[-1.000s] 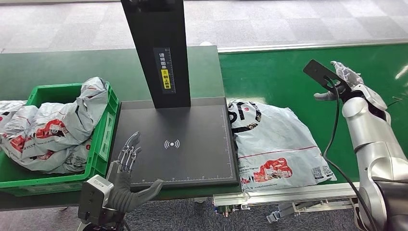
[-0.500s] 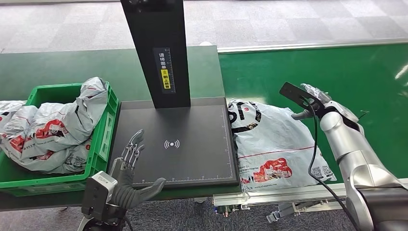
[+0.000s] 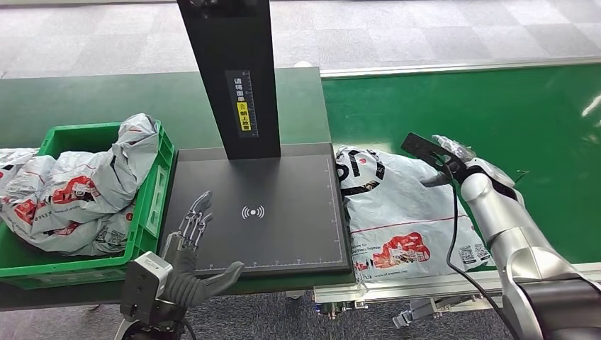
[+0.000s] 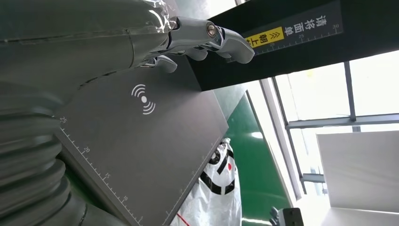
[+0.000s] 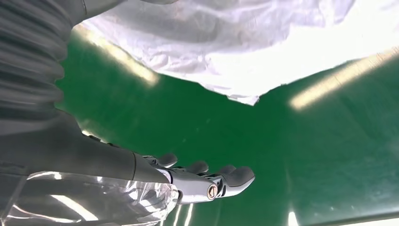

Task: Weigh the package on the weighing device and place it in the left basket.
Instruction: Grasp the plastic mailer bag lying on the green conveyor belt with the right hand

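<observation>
Step, my read: reach for package (image 3: 397, 212) on green belt. Right hand (image 3: 446, 157) hovers at its far edge, fingers spread, empty. Left hand (image 3: 190, 244) idle, fingers spread, by scale (image 3: 283, 234). Next I need grip, lift onto scale.

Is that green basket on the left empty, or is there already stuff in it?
Already full: the green basket holds a heap of crumpled grey packages, piled above its rim and spilling over the far left side.

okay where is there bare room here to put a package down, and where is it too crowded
The scale plate is bare between the black post and its front edge; the left hand hangs over its near-left corner. Green belt beyond the package is free. The green basket is heaped with bags.
</observation>
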Robot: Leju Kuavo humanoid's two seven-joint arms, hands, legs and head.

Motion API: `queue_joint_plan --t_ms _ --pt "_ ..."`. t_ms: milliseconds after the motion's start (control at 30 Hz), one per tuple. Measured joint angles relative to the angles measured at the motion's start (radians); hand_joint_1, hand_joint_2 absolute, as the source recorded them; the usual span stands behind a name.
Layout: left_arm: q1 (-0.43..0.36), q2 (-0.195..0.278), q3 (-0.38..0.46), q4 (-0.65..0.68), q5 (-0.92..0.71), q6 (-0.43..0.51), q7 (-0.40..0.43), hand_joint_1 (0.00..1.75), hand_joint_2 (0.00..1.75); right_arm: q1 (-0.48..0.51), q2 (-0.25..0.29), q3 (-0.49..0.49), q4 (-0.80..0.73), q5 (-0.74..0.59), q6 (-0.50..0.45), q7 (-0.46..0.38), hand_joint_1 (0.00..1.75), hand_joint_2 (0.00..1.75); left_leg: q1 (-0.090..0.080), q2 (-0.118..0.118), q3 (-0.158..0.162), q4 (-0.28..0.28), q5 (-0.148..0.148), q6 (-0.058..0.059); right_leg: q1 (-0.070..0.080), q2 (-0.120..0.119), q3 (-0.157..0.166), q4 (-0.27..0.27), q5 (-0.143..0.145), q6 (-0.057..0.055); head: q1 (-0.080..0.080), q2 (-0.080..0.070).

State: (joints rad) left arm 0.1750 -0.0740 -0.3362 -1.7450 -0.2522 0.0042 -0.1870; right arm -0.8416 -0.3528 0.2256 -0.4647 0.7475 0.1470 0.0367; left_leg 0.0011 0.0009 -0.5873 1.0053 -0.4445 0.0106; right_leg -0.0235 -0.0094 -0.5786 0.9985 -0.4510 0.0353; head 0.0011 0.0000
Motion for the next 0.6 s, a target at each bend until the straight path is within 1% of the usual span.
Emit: queue_joint_plan --t_ms 333,500,600 --pt "-0.004 0.0 0.004 0.011 0.0 -0.009 -0.007 0.0 1.75 0.005 0.008 0.033 0.026 -0.001 0.051 0.035 0.0 1.75 0.0 0.0 0.0 0.0 0.0 0.0 0.0 0.0 0.0 0.0 0.0 0.0 0.0 0.0" --pt "-0.007 0.0 0.005 0.022 0.003 -0.01 -0.015 0.0 1.75 0.004 0.008 0.049 0.038 -0.003 0.092 0.037 0.0 1.75 0.0 0.0 0.0 0.0 0.0 0.0 0.0 0.0 0.0 0.0 0.0 0.0 0.0 0.0" --pt "-0.007 0.0 0.006 0.024 0.003 -0.004 -0.016 0.0 1.75 0.004 0.015 0.068 0.046 -0.003 0.101 0.03 0.0 1.75 0.0 0.0 0.0 0.0 0.0 0.0 0.0 0.0 0.0 0.0 0.0 0.0 0.0 0.0"
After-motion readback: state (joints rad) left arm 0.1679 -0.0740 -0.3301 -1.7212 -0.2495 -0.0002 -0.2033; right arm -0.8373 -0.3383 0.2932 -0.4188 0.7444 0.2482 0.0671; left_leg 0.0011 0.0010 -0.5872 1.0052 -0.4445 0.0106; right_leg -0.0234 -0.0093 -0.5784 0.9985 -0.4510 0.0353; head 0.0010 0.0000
